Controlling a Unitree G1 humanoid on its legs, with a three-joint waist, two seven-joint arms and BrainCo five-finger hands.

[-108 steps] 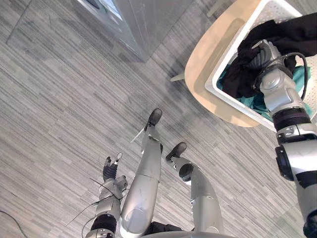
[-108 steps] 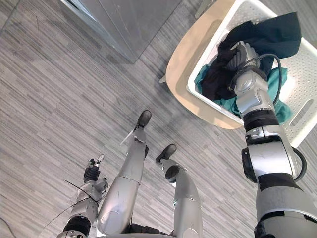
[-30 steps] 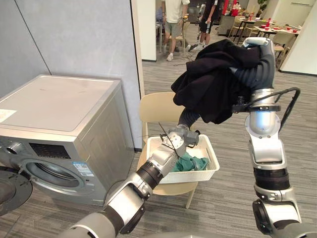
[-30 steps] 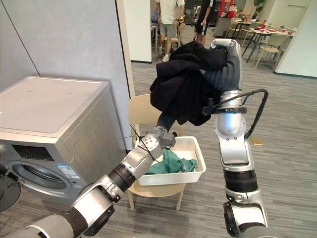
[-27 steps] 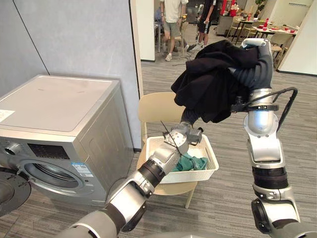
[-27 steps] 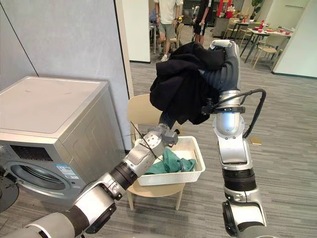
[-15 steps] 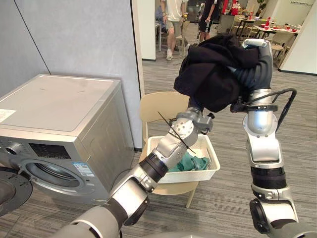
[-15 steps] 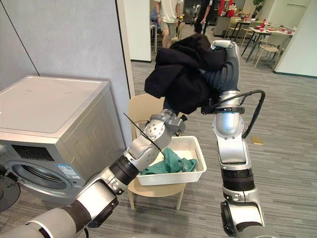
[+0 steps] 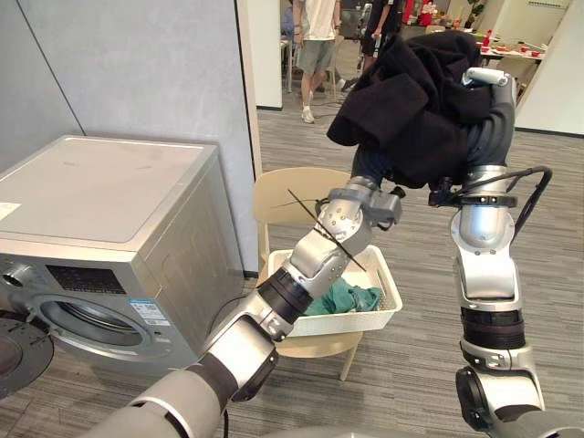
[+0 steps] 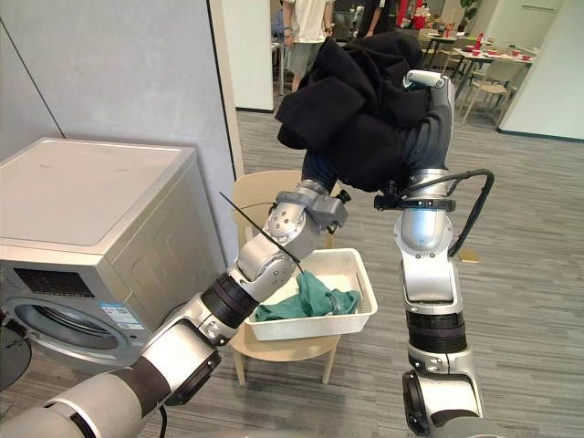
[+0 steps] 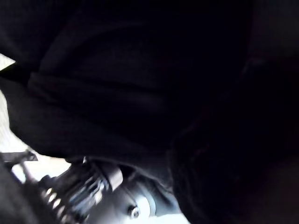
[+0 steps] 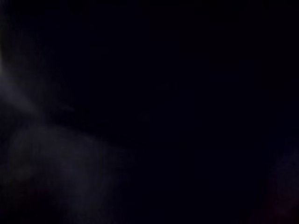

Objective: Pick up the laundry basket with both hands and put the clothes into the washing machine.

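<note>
The black garment (image 9: 415, 100) rides high over the basket (image 9: 388, 315), bundled on the right arm (image 9: 482, 228) while the left arm (image 9: 319, 255) reaches up under it, likely gathering it clear for the washer (image 9: 100, 228). Both hands are buried in cloth; their grip I cannot tell.

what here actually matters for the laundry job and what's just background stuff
Part of the job:
black garment, held up high
teal garment, in the basket
laundry basket
washing machine

Just around:
beige chair under the basket
grey wall
people far back
</note>
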